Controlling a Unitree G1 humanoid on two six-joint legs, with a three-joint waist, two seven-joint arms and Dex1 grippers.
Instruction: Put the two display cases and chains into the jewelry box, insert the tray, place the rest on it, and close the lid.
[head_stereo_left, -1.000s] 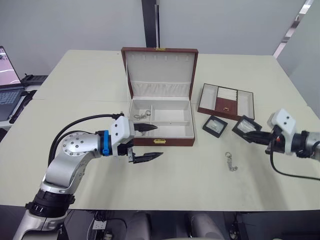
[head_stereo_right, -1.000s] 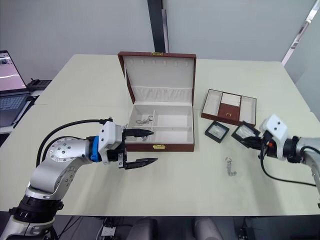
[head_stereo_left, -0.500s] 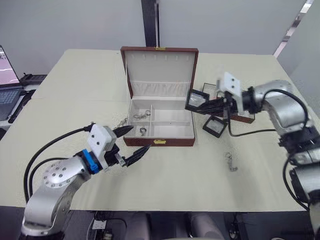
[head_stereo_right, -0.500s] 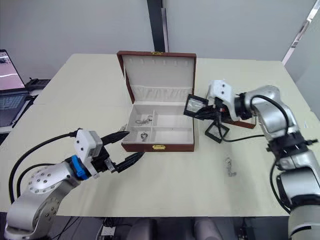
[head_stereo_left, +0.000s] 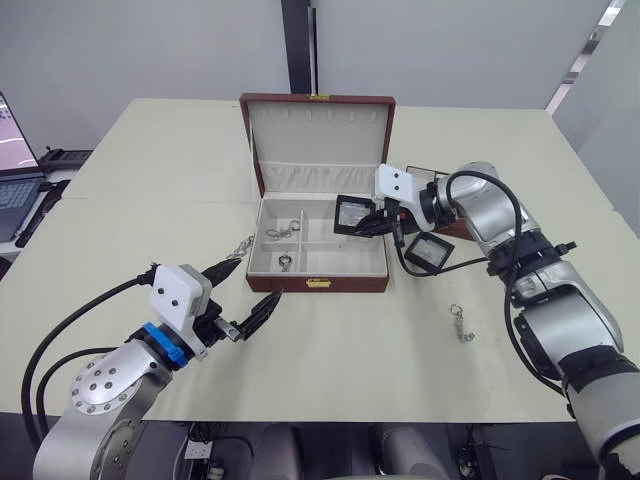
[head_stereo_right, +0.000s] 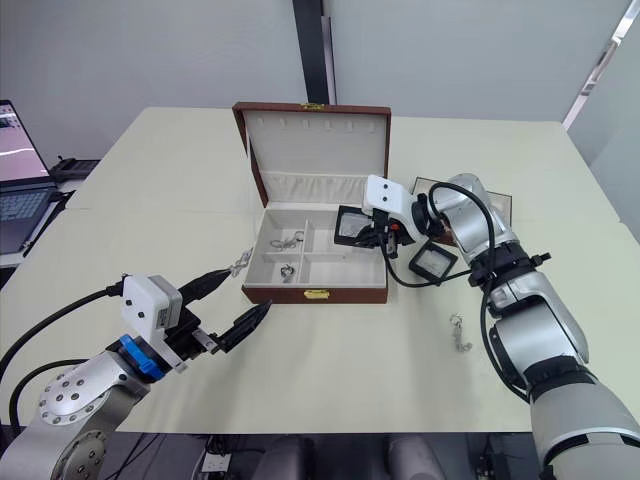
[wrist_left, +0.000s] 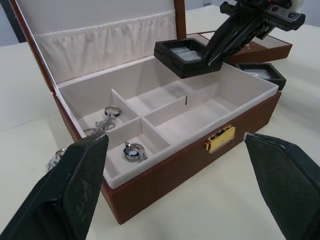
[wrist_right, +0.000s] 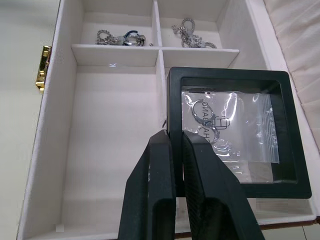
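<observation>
Two display cases show on this bench (head_stereo_left: 120, 200): one display case (head_stereo_left: 353, 214) is pinched by its black frame between the pressed-together fingers (wrist_right: 160, 190) of the right tool (head_stereo_left: 372, 226) and hangs, slightly tilted, over the right part of the open jewelry box (head_stereo_left: 318, 283), above its cream lining and not resting on it; a small plastic bag with rings lies under its clear top. The second case (head_stereo_left: 428, 252) lies flat on the bench just right of the box, in front of the shallow tray (head_stereo_right: 502, 205), which sits behind the right arm and is mostly covered by it. The lid (head_stereo_left: 318, 140) stands upright at the back of the box, its gathered pocket facing forward. In the box's left compartments lie two chains, one chain in the rear pocket (wrist_left: 107, 114) and another in the front pocket (wrist_left: 134, 150). A third chain (head_stereo_left: 240, 246) lies on the bench just outside the box's left wall, near the upper finger of the left tool (head_stereo_left: 250, 287), whose fingers are spread wide and hold nothing, low in front of the box's left corner. A fourth chain (head_stereo_left: 461, 324) lies on the bench well to the right of the gold clasp (head_stereo_left: 319, 283). A laptop (head_stereo_left: 12, 170) sits at the far left edge.
</observation>
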